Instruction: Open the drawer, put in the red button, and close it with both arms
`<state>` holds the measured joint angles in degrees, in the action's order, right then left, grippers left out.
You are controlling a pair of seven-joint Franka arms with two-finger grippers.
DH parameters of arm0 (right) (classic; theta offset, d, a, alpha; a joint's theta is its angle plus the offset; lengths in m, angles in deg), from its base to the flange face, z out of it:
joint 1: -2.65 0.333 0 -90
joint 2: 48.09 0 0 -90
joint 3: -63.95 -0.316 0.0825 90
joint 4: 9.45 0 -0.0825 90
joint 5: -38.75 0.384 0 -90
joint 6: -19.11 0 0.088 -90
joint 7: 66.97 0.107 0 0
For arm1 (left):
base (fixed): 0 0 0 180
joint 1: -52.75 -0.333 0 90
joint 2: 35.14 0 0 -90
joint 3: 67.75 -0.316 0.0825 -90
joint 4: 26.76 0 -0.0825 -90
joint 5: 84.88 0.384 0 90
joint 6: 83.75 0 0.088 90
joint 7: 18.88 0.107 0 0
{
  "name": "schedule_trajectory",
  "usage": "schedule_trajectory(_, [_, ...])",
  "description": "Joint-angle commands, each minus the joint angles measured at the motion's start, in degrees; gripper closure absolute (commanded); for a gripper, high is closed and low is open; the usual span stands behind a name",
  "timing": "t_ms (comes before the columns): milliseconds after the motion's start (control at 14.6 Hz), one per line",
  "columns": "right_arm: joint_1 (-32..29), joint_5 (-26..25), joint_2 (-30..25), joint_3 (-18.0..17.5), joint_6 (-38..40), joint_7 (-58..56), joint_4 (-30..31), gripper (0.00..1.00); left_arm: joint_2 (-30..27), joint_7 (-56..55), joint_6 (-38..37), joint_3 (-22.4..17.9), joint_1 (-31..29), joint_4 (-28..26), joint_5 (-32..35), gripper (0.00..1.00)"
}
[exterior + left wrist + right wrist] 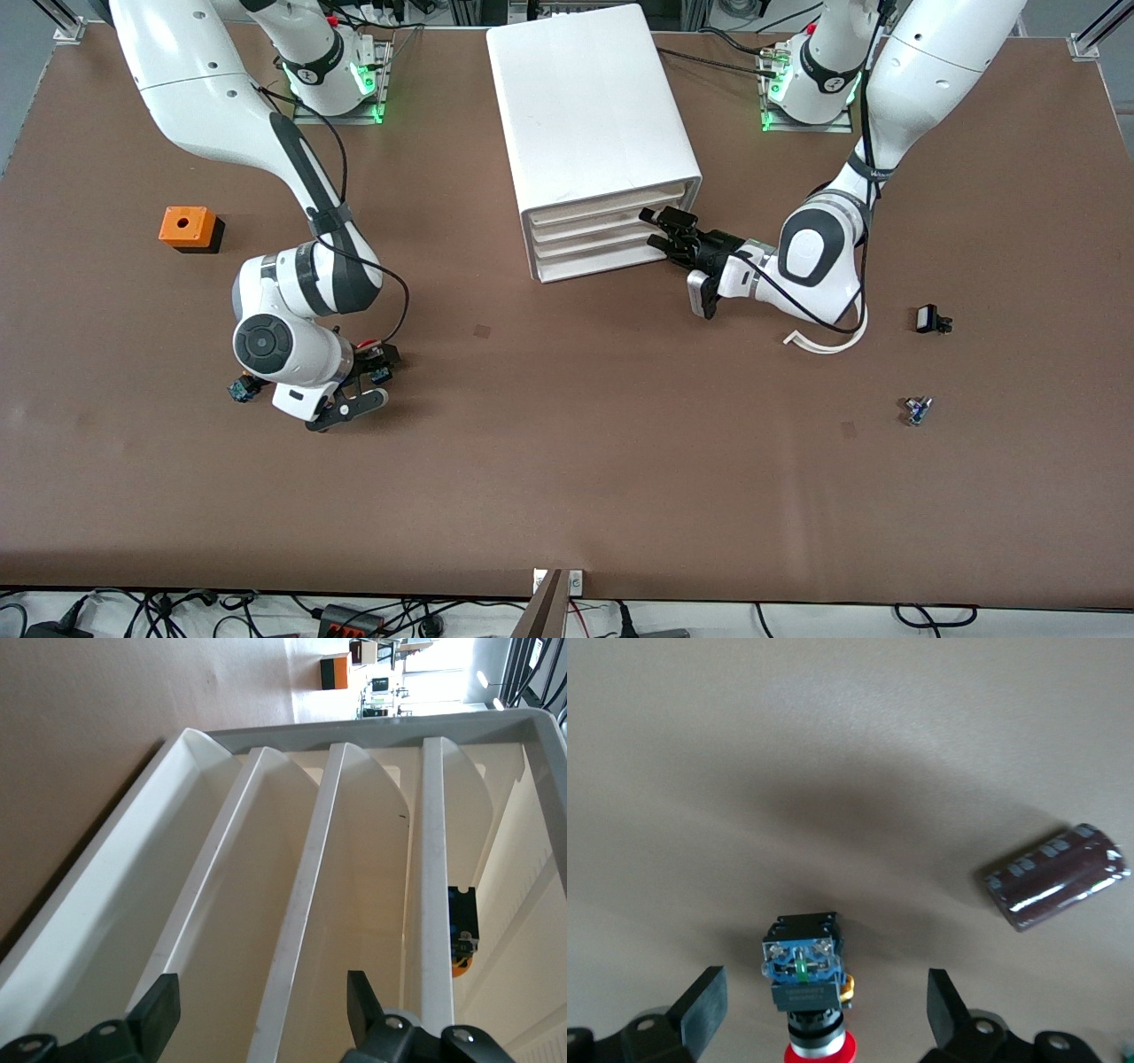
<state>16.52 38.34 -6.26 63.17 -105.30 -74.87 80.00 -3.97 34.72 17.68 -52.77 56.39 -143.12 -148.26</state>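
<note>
The white cabinet (585,106) stands at the table's middle with its four drawers shut. My left gripper (660,230) is open at the front of the second drawer from the top (589,229). In the left wrist view that drawer's front lip (306,904) runs between the open fingers (159,1010) of the left gripper (260,1010). The red button (806,979) lies on its side on the table, red cap toward the palm. My right gripper (826,1005) is open around it without touching it. In the front view the right gripper (368,383) is low over the button (379,372).
A dark maroon cylinder (1056,875) lies beside the button. An orange box (188,228) sits toward the right arm's end. A small blue part (239,390) lies by the right wrist. A white curved strip (824,341), a black part (930,319) and a small blue piece (917,409) lie toward the left arm's end.
</note>
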Motion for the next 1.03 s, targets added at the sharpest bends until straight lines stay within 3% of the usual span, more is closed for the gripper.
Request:
schedule_trajectory(0, [0.3,0.5,1.8,-0.1,-0.2,-1.3,-1.0,0.0,-0.7,2.1,-0.8,0.7,-0.6,-1.3,-1.5,0.52])
schedule_trajectory(137, [0.3,0.5,2.2,-0.1,0.1,-1.3,-0.8,0.0,0.0,4.1,-0.6,0.7,-0.6,-1.3,-1.6,0.74])
schedule_trajectory(274, [0.4,0.5,2.3,-0.1,0.2,-1.3,-0.2,0.0,0.9,6.4,-0.6,0.6,-0.8,-1.0,-1.9,0.91])
schedule_trajectory(411, [0.5,0.4,2.3,-0.1,0.5,-1.7,0.3,0.0,1.4,6.7,-0.4,0.6,-1.1,-0.4,-1.9,0.98])
schedule_trajectory(480, [0.5,0.4,2.2,-0.1,0.6,-2.8,0.4,0.22,1.5,6.7,0.1,0.4,-1.1,0.3,-1.9,0.98])
schedule_trajectory(549, [0.5,0.4,2.2,-0.1,0.8,-3.0,0.3,0.54,2.1,6.5,0.4,0.0,-1.1,1.6,-1.7,0.98])
schedule_trajectory(686, [0.3,0.4,2.1,-0.1,1.4,-3.2,0.3,1.0,4.0,6.1,0.5,-1.3,-1.4,5.2,-1.4,0.97])
schedule_trajectory(960, [0.2,1.0,0.4,0.0,2.1,-3.0,-0.9,1.0,9.7,6.1,0.5,-3.2,-1.3,13.4,-0.9,0.97])
